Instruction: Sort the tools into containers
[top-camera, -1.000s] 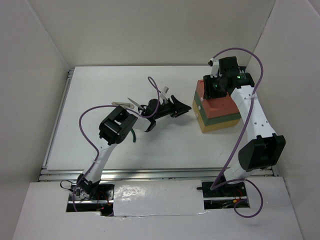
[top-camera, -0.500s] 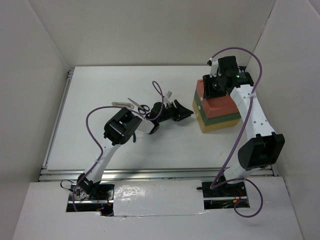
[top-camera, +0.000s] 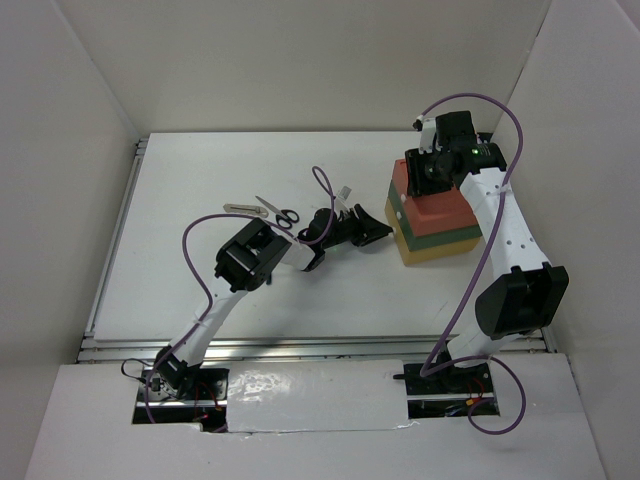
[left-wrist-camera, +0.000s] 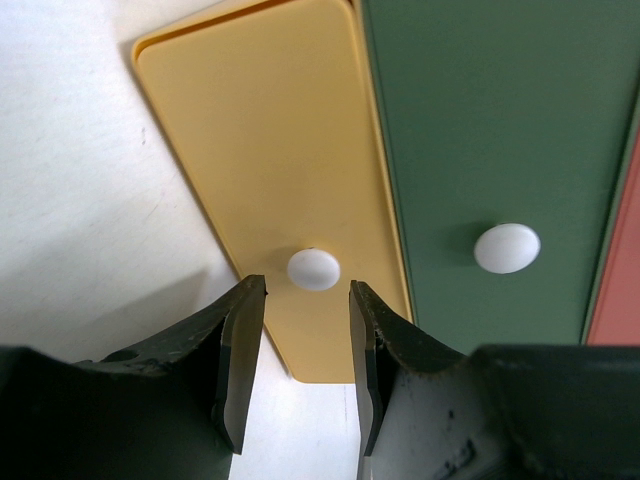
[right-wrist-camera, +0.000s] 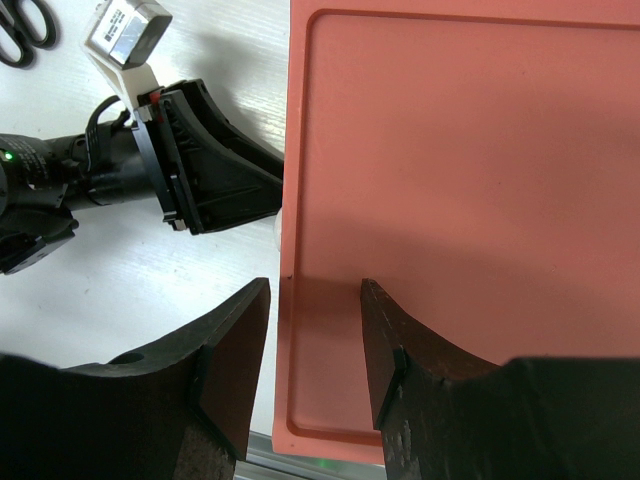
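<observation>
The containers are a stack of three drawer-boxes (top-camera: 432, 218): red-orange on top, dark green in the middle, yellow at the bottom. My left gripper (top-camera: 380, 232) is open and empty, level with the stack's left face. In the left wrist view its fingertips (left-wrist-camera: 307, 300) stand either side of the yellow drawer's white knob (left-wrist-camera: 313, 269), just short of it. My right gripper (top-camera: 428, 172) is open above the red-orange top (right-wrist-camera: 460, 200), straddling its left edge. The black-handled scissors (top-camera: 278, 212) and the silver bar (top-camera: 238, 207) lie on the table to the left. The pliers do not show.
The green drawer (left-wrist-camera: 490, 140) has its own white knob (left-wrist-camera: 507, 247). White walls close in the table (top-camera: 200, 170) on three sides. A metal rail (top-camera: 300, 345) runs along the near edge. My left arm's purple cable (top-camera: 325, 185) loops above the wrist.
My left gripper has moved right, toward the front of the drawer stack, uncovering the scissors. The right arm has stayed on the stack's top.
</observation>
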